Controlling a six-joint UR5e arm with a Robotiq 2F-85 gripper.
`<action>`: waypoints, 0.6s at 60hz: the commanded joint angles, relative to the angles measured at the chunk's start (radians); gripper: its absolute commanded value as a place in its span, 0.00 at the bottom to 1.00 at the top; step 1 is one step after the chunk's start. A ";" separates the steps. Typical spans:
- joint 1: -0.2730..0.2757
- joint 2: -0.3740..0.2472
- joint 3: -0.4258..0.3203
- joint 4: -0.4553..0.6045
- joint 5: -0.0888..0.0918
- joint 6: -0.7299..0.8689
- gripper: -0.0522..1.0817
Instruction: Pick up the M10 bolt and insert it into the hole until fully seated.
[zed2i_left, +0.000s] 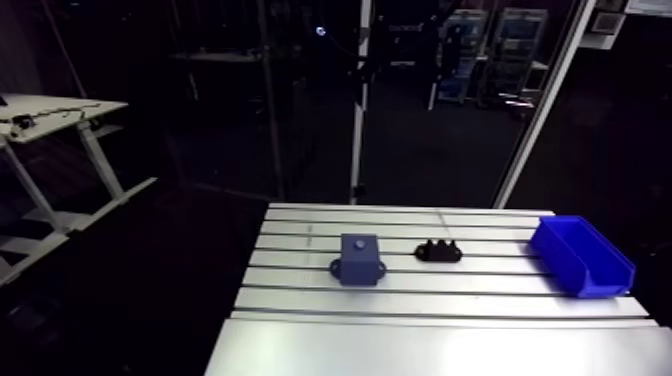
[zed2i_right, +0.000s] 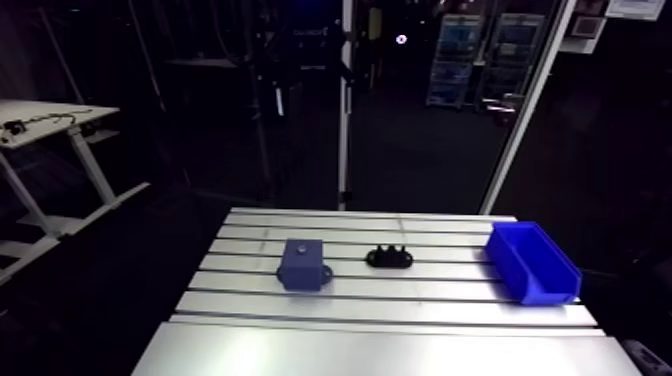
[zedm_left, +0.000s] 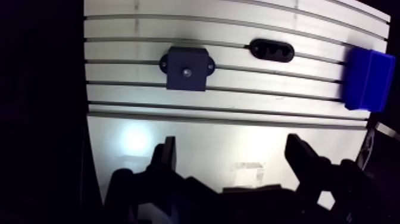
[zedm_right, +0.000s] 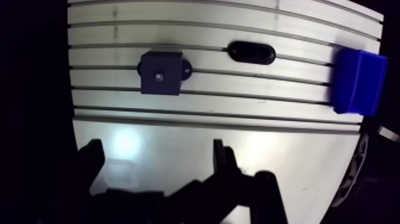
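1. Slotted worktop (zedm_left: 238, 95) carries a dark-blue block (zedm_left: 187, 68), a black holder (zedm_left: 272, 50) beside it and a blue bin (zedm_left: 364, 78) at its edge.
2. Small studs (zed2i_left: 438, 244) rise from the holder. I cannot tell the bolt among them.
3. Gripper (zedm_left: 232, 140) — fingers wide apart, empty.

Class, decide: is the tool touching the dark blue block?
Apart. The wrist view shows bare table between the open tool and the dark blue block.

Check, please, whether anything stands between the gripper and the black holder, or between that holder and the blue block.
Nothing visible does. The gripper hangs open over bare table; only slotted surface separates the black holder from the blue block, and the blue bin stands well aside.
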 joint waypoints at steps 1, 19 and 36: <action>-0.026 -0.014 0.005 0.003 0.000 -0.016 0.06; -0.026 -0.014 0.002 0.006 0.002 -0.016 0.06; -0.027 -0.014 0.007 0.004 0.003 -0.016 0.06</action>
